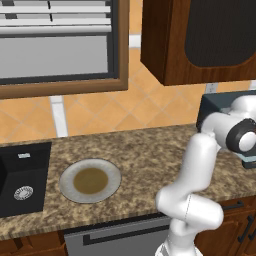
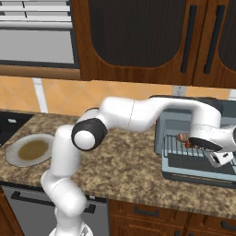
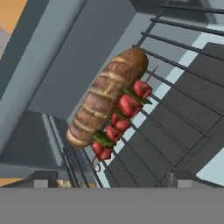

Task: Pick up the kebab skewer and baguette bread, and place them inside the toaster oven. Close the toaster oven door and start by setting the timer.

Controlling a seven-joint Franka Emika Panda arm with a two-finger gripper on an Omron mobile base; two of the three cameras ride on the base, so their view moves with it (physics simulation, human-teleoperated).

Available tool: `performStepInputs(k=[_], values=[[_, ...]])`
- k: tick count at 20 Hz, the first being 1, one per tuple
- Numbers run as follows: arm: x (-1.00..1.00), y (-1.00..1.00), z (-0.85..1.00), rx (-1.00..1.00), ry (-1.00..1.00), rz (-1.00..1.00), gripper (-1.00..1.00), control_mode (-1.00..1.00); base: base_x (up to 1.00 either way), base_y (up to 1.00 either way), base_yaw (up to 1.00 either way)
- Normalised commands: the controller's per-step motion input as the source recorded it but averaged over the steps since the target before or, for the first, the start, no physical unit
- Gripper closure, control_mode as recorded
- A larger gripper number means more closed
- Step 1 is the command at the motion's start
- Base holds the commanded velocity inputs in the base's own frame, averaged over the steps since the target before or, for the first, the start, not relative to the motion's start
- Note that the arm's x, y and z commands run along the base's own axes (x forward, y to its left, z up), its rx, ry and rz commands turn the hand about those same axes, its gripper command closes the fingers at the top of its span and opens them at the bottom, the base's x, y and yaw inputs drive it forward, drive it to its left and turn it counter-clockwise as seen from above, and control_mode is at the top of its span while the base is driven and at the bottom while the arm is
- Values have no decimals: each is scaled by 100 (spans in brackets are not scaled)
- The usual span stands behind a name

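The baguette bread and the kebab skewer lie side by side, touching, on the wire rack inside the toaster oven. A reddish bit of the kebab skewer shows on the rack in the right base view. The toaster oven door hangs open, lying flat in front. My gripper is open and holds nothing; its fingertips stand wide apart, just short of the food. In the right base view the gripper hovers over the rack's right side.
An empty grey plate sits on the granite counter left of the arm, and a black sink lies at the far left. Dark wooden wall cabinets hang above the oven.
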Motion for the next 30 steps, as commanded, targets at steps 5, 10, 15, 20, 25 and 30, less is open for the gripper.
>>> performStepInputs(k=[5, 10, 15, 20, 25, 30], values=[[-9, -12, -27, -27, -10, 64, -100, -100, 0, 0, 0], [0, -1, -24, -31, -15, 56, -100, -100, 0, 0, 0], [-4, 0, -23, -35, -17, 34, -100, -100, 0, 0, 0], [0, 24, -14, -34, -13, -12, -100, -100, 0, 0, 0], [7, 59, -2, -23, -17, -18, -100, -100, 0, 0, 0], [1, 45, -8, -10, -12, 0, -100, -100, 0, 0, 0]])
